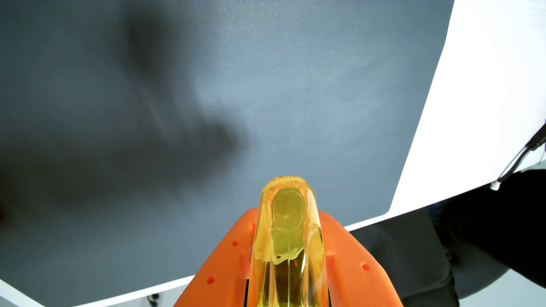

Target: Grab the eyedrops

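A small clear bottle of yellow eyedrops (pixel 288 233) stands out from the bottom middle of the wrist view, its flat base toward the camera and bubbles in the liquid. My orange gripper (pixel 288 224) is shut on it, one finger (pixel 224 259) pressed to its left side and the other (pixel 351 256) to its right. The bottle hangs in the air above a dark grey mat (pixel 236 88); its cap end is hidden between the fingers.
The grey mat lies on a white table (pixel 487 88), whose edge runs along the bottom and right. A thin cable (pixel 520 159) hangs at the right edge. Dark cloth (pixel 472 236) lies beyond the table's edge at lower right.
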Controlling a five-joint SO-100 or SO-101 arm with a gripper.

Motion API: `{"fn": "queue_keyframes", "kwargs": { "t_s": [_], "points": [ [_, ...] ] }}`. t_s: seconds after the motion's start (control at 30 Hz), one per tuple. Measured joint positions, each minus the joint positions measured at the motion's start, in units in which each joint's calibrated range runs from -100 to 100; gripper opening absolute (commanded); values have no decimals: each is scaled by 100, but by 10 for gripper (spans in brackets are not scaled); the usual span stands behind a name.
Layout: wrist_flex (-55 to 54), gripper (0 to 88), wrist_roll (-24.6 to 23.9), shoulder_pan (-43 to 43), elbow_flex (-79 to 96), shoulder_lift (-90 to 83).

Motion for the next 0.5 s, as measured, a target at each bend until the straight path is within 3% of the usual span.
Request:
{"fn": "queue_keyframes", "kwargs": {
  "t_s": [0.5],
  "points": [
    [0, 7, 68, 0, 126, 0]
  ]
}}
